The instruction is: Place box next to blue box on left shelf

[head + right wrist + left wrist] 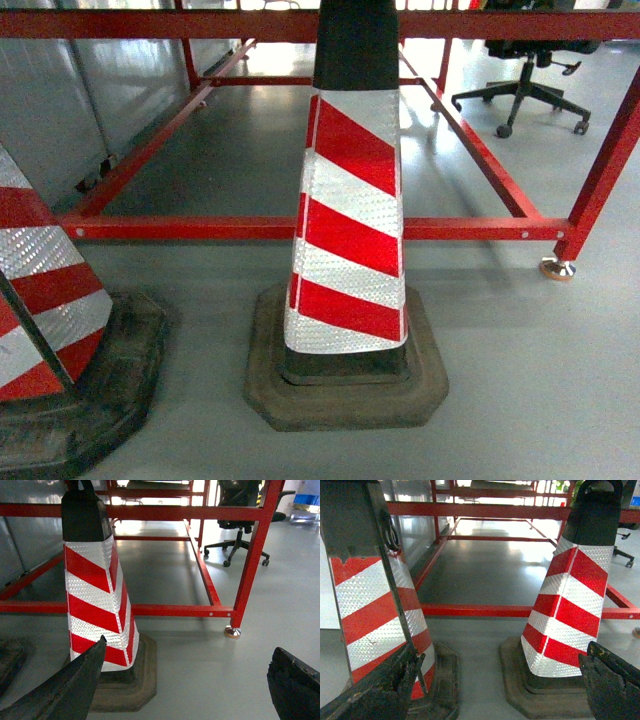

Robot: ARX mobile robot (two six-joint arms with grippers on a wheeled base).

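Note:
The box, the blue box and the left shelf are all out of view. My left gripper (503,656) is open in the left wrist view, its dark fingers (395,680) wide apart over bare grey floor between two traffic cones. In the right wrist view my right gripper (190,647) is also open and holds nothing, with one fingertip in front of a cone's base. Neither gripper shows in the head view. A small blue shape (306,499) sits far off at the upper right, too distant to identify.
A red-and-white traffic cone (350,220) stands directly ahead, and a second cone (45,300) is at the left. Behind them runs a low red metal frame (300,228) with a foot (557,268) at the right. An office chair (525,85) is at the back right, grey panels (60,90) at the left.

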